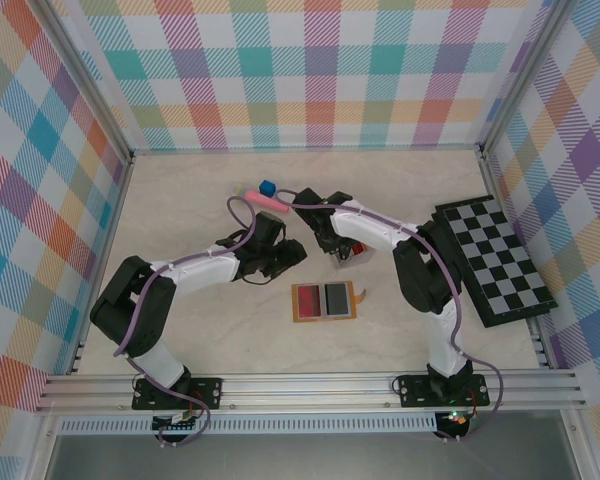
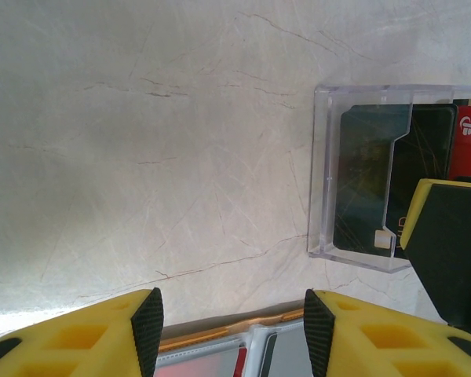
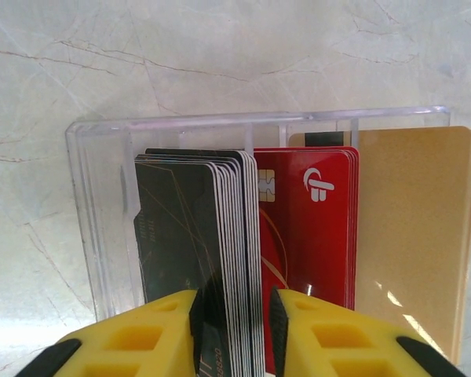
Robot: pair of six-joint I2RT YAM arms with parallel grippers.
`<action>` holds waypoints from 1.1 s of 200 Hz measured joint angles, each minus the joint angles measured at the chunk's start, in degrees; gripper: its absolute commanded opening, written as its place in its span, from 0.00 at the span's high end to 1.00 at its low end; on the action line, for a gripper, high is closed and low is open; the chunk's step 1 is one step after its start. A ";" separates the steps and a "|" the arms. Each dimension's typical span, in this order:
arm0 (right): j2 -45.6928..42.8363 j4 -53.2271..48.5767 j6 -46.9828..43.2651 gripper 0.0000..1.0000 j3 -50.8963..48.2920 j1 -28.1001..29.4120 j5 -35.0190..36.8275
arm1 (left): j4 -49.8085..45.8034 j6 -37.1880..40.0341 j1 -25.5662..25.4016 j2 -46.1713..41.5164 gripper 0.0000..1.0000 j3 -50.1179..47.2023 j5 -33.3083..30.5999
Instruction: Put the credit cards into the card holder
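1. Nearest the right wrist lens: yellow fingers of the right gripper, black pads set either side of the rear few black cards.
2. Only a narrow gap between those pads, packed with card edges; no telling whether clamped tight or merely close against them.
3. Cards upright on edge in a clear tray, in three packs across that view: black at left, red in the middle with a white logo and a chip, tan at right.
4. Seen from above, tray under the right gripper near mid-table, just beyond the holder.
5. Holder unfolded and flat on the table, nearer the arm bases than the tray and between the two arms; orange-brown rim, one red card and one grey card side by side inside.
6. Thin brown strap curling out at the holder's right edge.
7. Left gripper with jaws spread wide and nothing between them, above bare table just left of the tray, with the holder's orange edge under its tips.
8. In the left wrist view, the tray's clear wall at right with black cards behind it, and a yellow-and-black finger of the right gripper in front at the far right.
9. Further out: chequered board along the table's right side, beside the right arm.
10. Blue cube and pink bar close together toward the back.
11. Plaid walls on three sides.
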 measured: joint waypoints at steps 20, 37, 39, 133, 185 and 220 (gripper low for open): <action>-0.11 0.02 0.00 0.76 -0.02 0.00 0.15 | 0.00 0.00 0.00 0.00 0.48 0.00 0.02; -0.33 0.04 0.02 0.76 -0.02 0.00 0.35 | -0.02 0.00 0.00 0.00 0.48 0.00 0.02; -0.33 0.02 0.02 0.76 -0.02 0.00 0.37 | -0.02 0.00 0.00 0.00 0.48 0.00 0.02; -2.05 0.09 -0.42 0.74 -0.63 0.00 0.83 | -0.02 0.00 0.00 -0.02 0.48 -0.02 0.02; -2.03 1.03 -1.03 0.64 -0.76 0.00 -2.10 | -0.02 0.00 0.00 -0.04 0.48 -0.02 0.02; -0.55 1.16 -1.03 0.64 -0.76 0.00 -1.46 | -0.04 0.00 0.00 -0.07 0.48 -0.02 0.02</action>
